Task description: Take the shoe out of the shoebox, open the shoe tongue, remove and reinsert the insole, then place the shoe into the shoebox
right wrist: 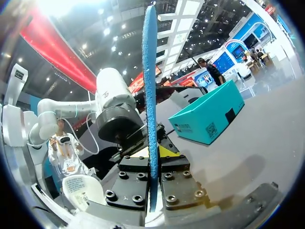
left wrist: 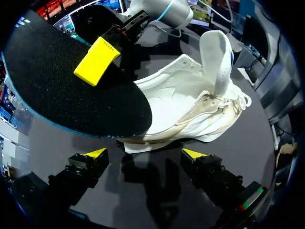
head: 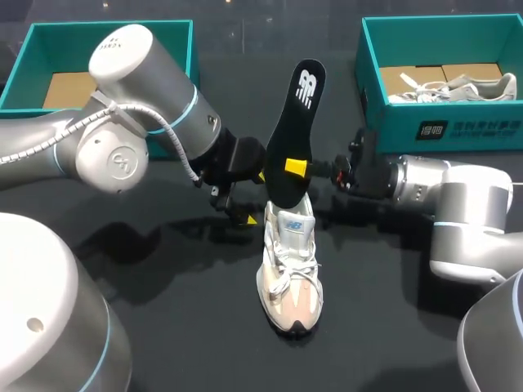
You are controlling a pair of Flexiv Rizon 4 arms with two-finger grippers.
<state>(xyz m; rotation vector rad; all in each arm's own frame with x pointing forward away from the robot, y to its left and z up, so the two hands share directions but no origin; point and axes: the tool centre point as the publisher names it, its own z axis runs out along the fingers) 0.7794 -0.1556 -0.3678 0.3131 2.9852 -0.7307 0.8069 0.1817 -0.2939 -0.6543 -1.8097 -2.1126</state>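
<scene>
A white and beige shoe [head: 290, 269] stands on the black table, toe toward the front edge, tongue pulled up. My right gripper [head: 291, 168] is shut on the black insole [head: 296, 122], which it holds upright with the lower end at the shoe's opening. In the right wrist view the insole's blue edge [right wrist: 150, 86] runs straight up from between my gripper [right wrist: 153, 153] fingers. My left gripper [head: 255, 198] stands open just left of the shoe's heel. In the left wrist view that gripper [left wrist: 144, 153] is empty, with the shoe [left wrist: 190, 105] and insole [left wrist: 71, 81] ahead of it.
An open teal shoebox [head: 49, 41] with a cardboard floor sits at the back left. A second teal shoebox [head: 384, 106] at the back right holds another pale shoe [head: 458, 86]. The left arm's wrist [right wrist: 114, 109] is close ahead of the right gripper.
</scene>
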